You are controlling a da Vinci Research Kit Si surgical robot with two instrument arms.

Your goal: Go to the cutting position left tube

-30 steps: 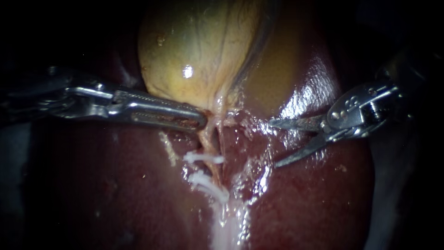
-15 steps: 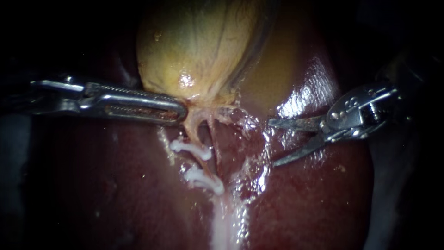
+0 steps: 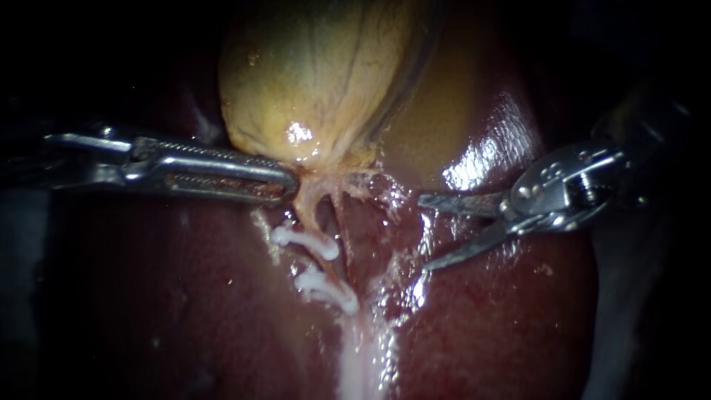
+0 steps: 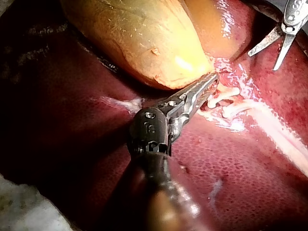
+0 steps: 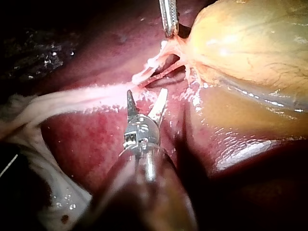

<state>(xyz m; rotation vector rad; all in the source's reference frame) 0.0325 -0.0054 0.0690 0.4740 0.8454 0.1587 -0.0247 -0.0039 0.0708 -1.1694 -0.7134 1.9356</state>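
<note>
At the gallbladder neck, endoscope view: the left instrument (image 3: 289, 185) comes in from the left, its jaws clamped on the tissue where the gallbladder (image 3: 311, 81) narrows.
Left tube, endoscope view: the left tube (image 3: 304, 211) runs down from that neck over the liver (image 3: 185, 296). It starts just beside the clamped jaws' tip and carries 2 white clips (image 3: 305, 243).
Right instrument, endoscope view: the right instrument (image 3: 424, 233) holds its 2 blades spread, gripping nothing. It lies to the right of the right tube (image 3: 342, 222), apart from both tubes, with wet liver between.
Left wrist view: the jaws lie together against the gallbladder's tapered end, with the clips just beside their tip.
Right wrist view: the spread blades point toward the clipped tubes, which lie ahead of them.
</note>
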